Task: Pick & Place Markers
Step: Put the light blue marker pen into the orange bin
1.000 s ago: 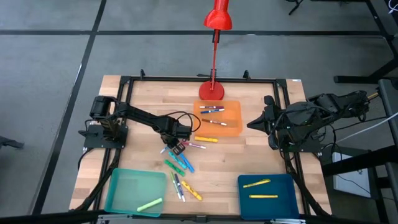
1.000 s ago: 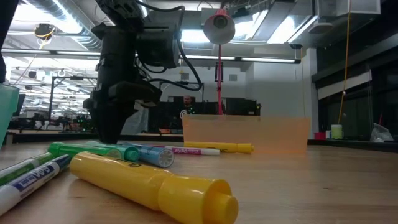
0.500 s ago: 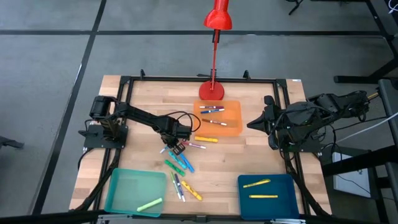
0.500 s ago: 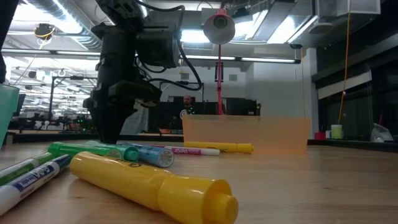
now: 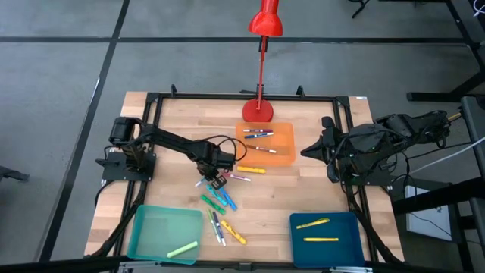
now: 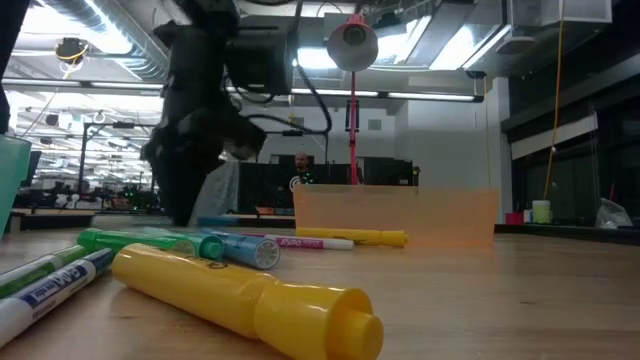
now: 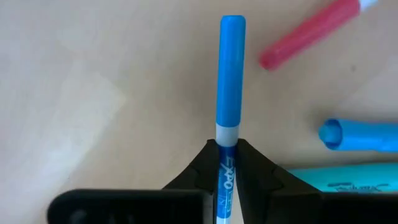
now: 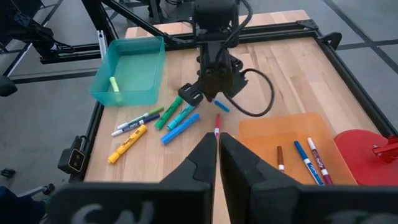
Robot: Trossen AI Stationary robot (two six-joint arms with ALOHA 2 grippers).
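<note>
My left gripper (image 5: 217, 178) hangs over the loose markers in the middle of the table and is shut on a white-bodied marker with a blue cap (image 7: 232, 68). Around it lie a pink marker (image 7: 308, 34), blue and green markers (image 5: 220, 199) and a yellow one (image 6: 240, 290), all flat on the wood. My right gripper (image 8: 217, 152) is shut on nothing and waits at the table's right edge (image 5: 312, 150). My left gripper pinches the blue-capped marker by its white body (image 7: 225, 177), just behind the cap, between its two fingers. The fingers come from above, pointing down, and lie across the marker. The marker sits level, its cap end sticking out past the fingertips; the low view shows it as a blue bar (image 6: 245, 220) just above the tabletop.
An orange tray (image 5: 284, 157) with several markers stands toward the far side, by the red lamp's base (image 5: 258, 111). A teal tray (image 5: 151, 227) with one green marker sits near left. A blue tray (image 5: 341, 246) with two yellow markers sits near right. A black frame rims the table.
My left gripper has shut and risen a little; in the low view the arm now shows higher and blurred. The blue-capped marker has come up with it and now shows as a level bar above the table. The other markers have kept still.
</note>
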